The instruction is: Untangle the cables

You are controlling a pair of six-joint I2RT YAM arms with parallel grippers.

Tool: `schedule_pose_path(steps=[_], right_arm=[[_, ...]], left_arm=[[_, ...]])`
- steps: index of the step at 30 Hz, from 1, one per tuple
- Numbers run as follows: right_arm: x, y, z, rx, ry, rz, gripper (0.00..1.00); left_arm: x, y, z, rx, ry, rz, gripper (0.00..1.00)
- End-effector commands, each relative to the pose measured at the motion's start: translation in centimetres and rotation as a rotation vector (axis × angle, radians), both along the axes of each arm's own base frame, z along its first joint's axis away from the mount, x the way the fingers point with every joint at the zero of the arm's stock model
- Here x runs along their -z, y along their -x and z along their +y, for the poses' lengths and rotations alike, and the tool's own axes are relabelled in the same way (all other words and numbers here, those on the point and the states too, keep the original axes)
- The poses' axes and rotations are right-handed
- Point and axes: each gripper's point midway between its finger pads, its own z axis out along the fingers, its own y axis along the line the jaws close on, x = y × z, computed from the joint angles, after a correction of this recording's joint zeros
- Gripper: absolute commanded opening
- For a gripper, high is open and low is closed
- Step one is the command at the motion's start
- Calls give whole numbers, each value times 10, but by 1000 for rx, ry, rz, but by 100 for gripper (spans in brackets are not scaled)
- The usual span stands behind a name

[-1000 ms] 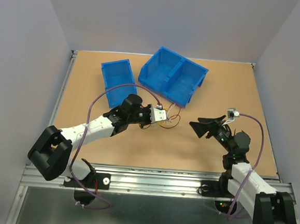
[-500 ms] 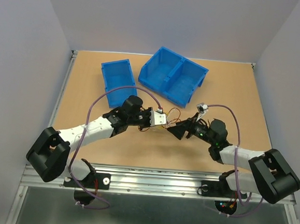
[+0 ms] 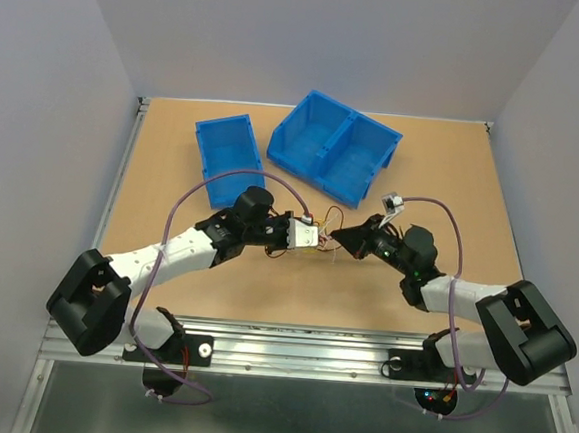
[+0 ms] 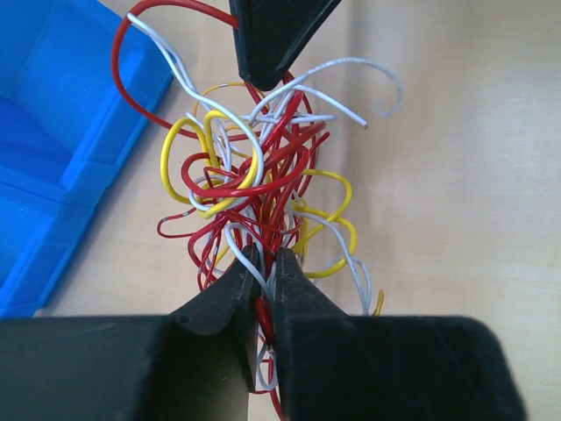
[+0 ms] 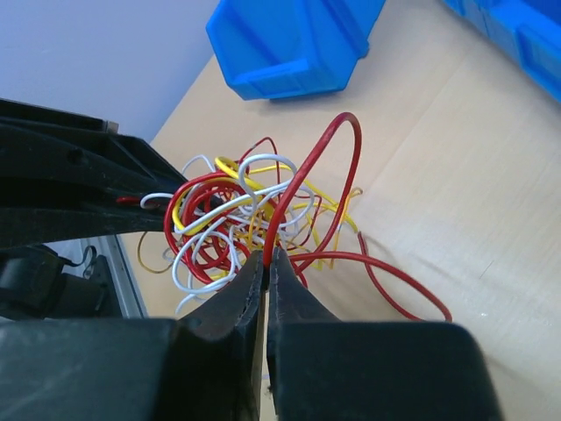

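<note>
Cables bunch in a tangle between your two claws: your left claw pinches the clump's near strands, and your right claw is clenched on one red loop from the opposite side.

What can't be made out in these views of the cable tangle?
- Top view: cables too small, squeezed between left gripper and right gripper; strands indistinguishable.
- Left wrist: lower cable ends hidden behind the gripper's fingers; upper strands behind the right gripper.
- Right wrist: tangle's left side hidden behind the left gripper.
</note>
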Motion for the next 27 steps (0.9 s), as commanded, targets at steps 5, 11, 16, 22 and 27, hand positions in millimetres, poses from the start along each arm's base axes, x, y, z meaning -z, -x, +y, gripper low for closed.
schedule_pose_path(steps=[5,11,16,22,27], right_arm=[[-41,2,-13,72,-58,-164,1],[-65,8,-32,160,-73,-231,0],[-78,14,-27,110,-47,-246,0],[-107,19,-11,11,-80,-262,0],[-134,23,3,-57,-113,-293,1]], left_arm=[[-29,1,1,9,68,-101,44],[-39,-5,11,-53,112,-182,65],[-45,1,7,-27,138,-162,73],[-50,9,0,11,161,-116,83],[-62,22,-5,76,215,-128,84]])
